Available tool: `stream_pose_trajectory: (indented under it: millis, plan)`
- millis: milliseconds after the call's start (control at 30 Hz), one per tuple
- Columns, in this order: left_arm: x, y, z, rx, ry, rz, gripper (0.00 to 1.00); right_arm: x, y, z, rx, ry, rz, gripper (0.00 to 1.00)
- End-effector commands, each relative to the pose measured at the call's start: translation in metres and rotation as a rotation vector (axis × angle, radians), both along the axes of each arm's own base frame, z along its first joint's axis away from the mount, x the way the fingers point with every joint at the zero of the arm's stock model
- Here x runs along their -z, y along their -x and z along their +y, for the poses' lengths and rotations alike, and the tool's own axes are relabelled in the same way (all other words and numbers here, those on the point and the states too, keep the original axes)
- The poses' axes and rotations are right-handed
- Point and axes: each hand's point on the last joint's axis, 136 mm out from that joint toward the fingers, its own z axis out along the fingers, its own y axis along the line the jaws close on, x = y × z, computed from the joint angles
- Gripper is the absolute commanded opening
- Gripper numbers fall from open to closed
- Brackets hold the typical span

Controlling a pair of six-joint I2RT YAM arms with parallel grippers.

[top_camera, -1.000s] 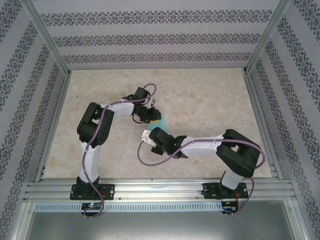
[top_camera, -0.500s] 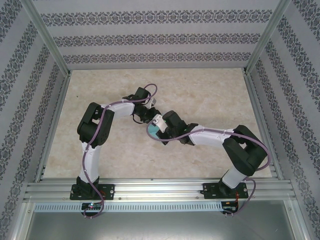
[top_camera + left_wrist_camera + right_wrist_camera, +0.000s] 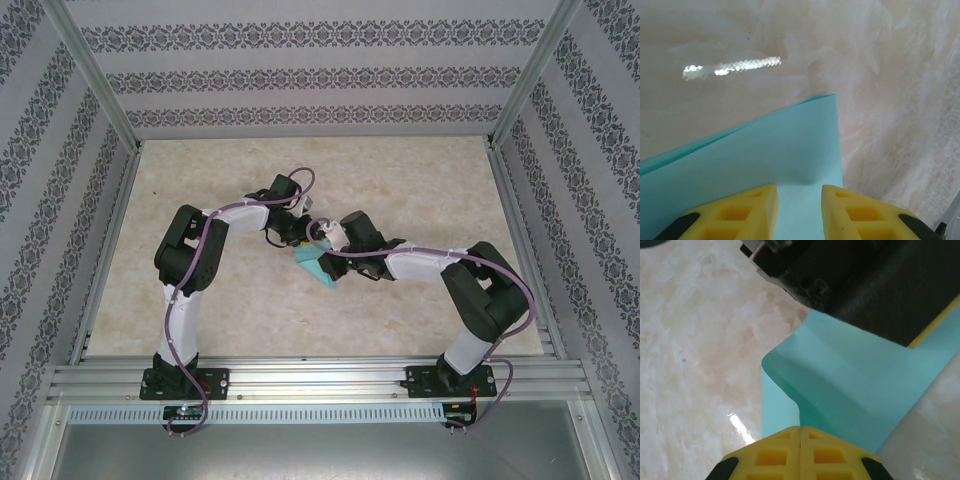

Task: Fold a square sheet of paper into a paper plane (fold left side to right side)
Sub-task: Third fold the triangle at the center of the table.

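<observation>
Turquoise sheet: the sheet of paper (image 3: 318,268) lies in the middle of the desk (image 3: 420,180), right where the tips of the two arms meet. It is partly doubled over, not flat.
Long axis: from overhead, the visible part slants from beside the pincers toward the near right and ends in a point.
Left pincer (image 3: 799,212): released, with a narrow gap between the jaws and paper showing through it. The tips sit on or just above the sheet, which spreads ahead of them and off to the left. The sheet's right edge passes close by the right fingertip. A slight dimple just ahead of the tips suggests it is pressing down, not pinching.
Right pincer (image 3: 800,450): clenched, the tips meeting along one seam. A raised flap curls up straight ahead of it, and the edge of that curl runs down to the seam. I cannot tell whether a layer is nipped there.
Deciding relation: the flap stands directly in front of the right pincer, with the dark body of the left arm just beyond it.
Nearer arm: the right one, by my reading; the left looks like the anchor.
Next move, as a judgement: lay the flap across and flatten the crease while the left holds the sheet down.
Risk: the thin sheet may slide or crease crookedly.
</observation>
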Motion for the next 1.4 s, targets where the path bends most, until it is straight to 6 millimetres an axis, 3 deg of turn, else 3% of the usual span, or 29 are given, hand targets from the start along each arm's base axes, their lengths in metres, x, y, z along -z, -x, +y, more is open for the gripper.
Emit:
stream_pose_trajectory:
  millis: [0, 633, 1367]
  plan:
    - [0.029, 0.015, 0.010, 0.015, -0.099, 0.052, 0.32, 0.006, 0.001, 0.004, 0.011, -0.063, 0.064, 0.00]
    - [0.030, 0.017, 0.009, 0.016, -0.102, 0.053, 0.32, 0.029, -0.013, -0.014, 0.114, -0.041, 0.181, 0.00]
    - [0.033, 0.019, 0.010, 0.015, -0.107, 0.055, 0.31, 0.026, -0.023, -0.020, 0.147, -0.018, 0.158, 0.00]
